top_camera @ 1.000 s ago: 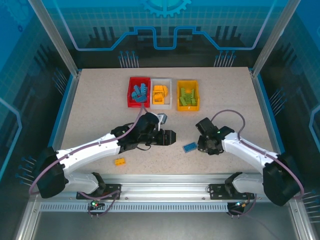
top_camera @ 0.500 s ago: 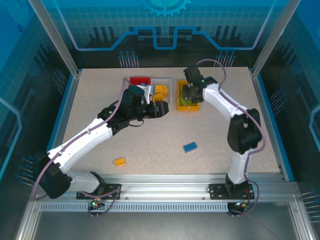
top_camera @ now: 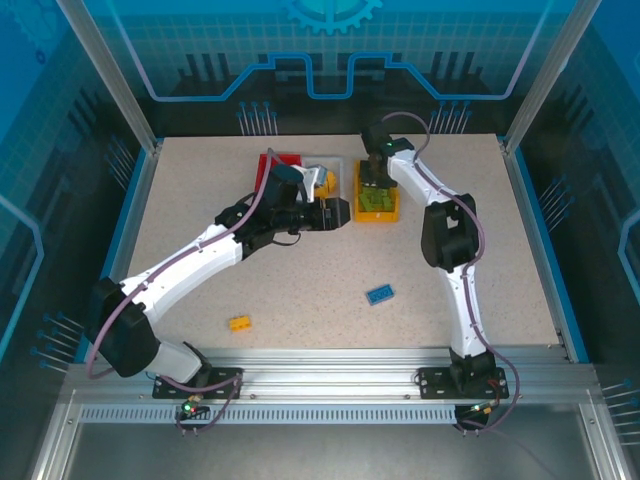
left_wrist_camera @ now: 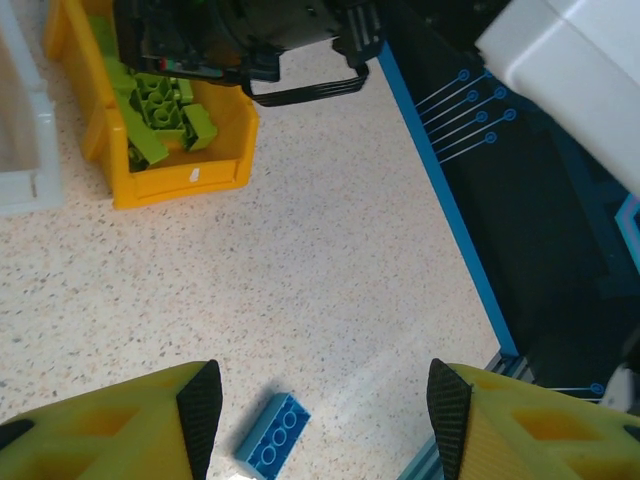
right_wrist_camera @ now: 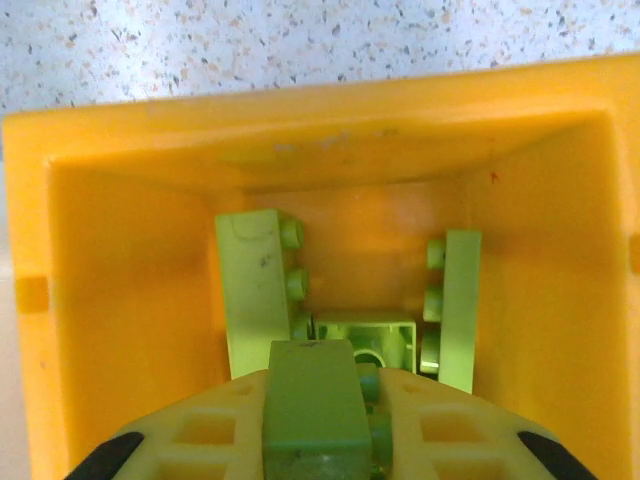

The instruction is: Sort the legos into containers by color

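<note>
A: Orange brick (top_camera: 240, 322) lies loose by the desk's (top_camera: 200, 200) near edge, left of centre. The left gripper (left_wrist_camera: 324, 402) hangs above mid-desk, jaws about half apart and holding nothing.

B: The bins?

A: They sit in a row near the far edge: red bin (top_camera: 287, 159), white bin (left_wrist_camera: 20, 170), yellow bin (right_wrist_camera: 130, 170). All are smooth moulded plastic with straight walls and open tops. The right gripper (right_wrist_camera: 318, 440) is over the yellow one, pinched narrow on a lime brick (right_wrist_camera: 312, 395). More lime bricks lie tilted on the floor below, studs showing.

B: How to drop it well?

A: My judgement is to stay centred between the walls, dip lower, and part the jaws only slightly. Hard glossy plastic will likely bounce off the studded pile, so a low release should keep it in.

B: What's left?

A: A blue brick (left_wrist_camera: 272, 445), hollow underside up, sits alone on the speckled desk right of centre, towards the near edge.
</note>
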